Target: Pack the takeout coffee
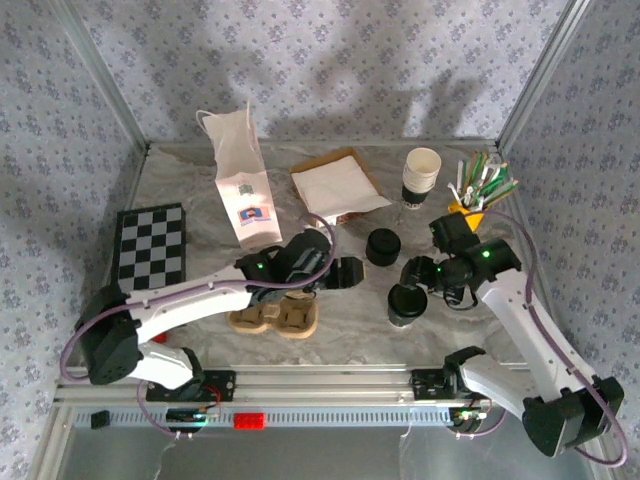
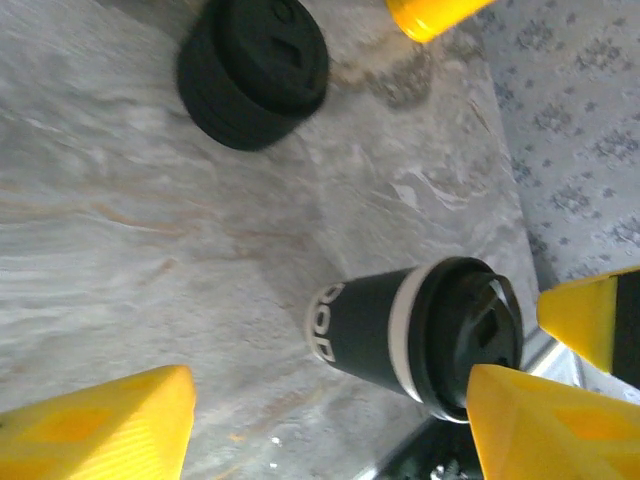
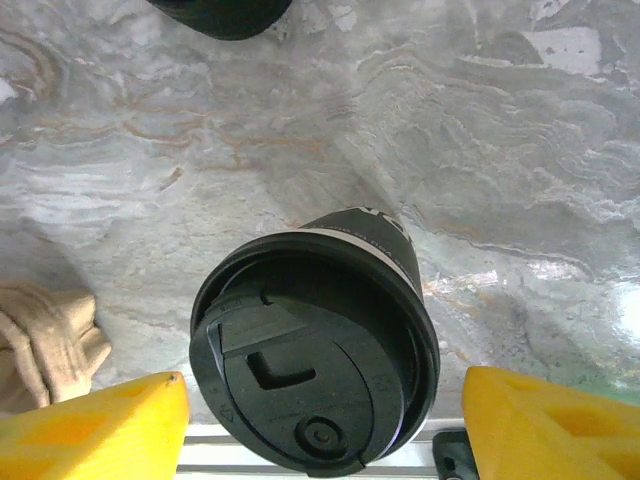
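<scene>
Paper takeout coffee (image 2: 365, 330) looks light and crushable; I'd grip below the lid (image 3: 310, 370); both jaws gape, holding nothing.

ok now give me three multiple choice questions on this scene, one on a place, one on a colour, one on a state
1. Where does the takeout coffee stand?
A) on the checkerboard
B) on the table, just nearer the arms than the stack of lids
C) inside the paper bag

2. What colour is its lid?
A) black
B) white
C) yellow

3. How is the takeout coffee placed?
A) lying on its side
B) upright, lidless
C) upright, lid on

Answers: B, the top view shows it on the marble in front of the lids; A, the right wrist view shows a black lid; C, the top view shows it standing, capped.
</scene>
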Motion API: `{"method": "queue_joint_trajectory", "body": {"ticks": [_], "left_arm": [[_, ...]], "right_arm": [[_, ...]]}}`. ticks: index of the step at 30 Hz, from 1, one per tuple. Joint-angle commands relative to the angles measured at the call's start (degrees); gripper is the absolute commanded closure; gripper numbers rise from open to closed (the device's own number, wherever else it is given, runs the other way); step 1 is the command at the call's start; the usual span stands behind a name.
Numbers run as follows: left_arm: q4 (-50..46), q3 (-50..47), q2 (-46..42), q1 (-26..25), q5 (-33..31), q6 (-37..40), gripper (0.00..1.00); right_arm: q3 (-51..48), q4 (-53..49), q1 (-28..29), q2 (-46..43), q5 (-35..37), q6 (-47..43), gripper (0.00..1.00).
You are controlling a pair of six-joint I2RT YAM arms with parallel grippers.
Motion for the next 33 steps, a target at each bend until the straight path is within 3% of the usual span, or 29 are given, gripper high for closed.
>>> {"method": "queue_joint_trajectory", "body": {"ticks": [1, 6, 13, 25, 33], "left_arm": [[4.4, 4.1, 3.6, -1.9, 4.1, 0.1, 0.32], [3.6, 10.2, 11.4, -3.4, 8.6, 3.4, 0.37], [0.7, 15.4, 18.2, -4.1, 10.1, 7.1, 0.45], [-3.1, 19.2, 23.4, -4.1, 9.4, 10.4, 0.55], [-5.1, 19.3, 25.6, -4.1, 8.2, 10.4, 0.63]], "right_arm": [[-2.2, -1.3, -4.5, -2.0, -7.9, -3.5, 0.36], [-5.3, 1.0, -9.5, -2.6, -14.0, -5.1, 0.51], [-7.2, 0.7, -12.2, -3.3, -12.2, -6.4, 0.65], [-11.1, 2.6, -14.1, -2.3, -10.3, -5.9, 0.75], [-12.7, 2.7, -11.7, -2.9, -7.7, -4.0, 0.75]]}}
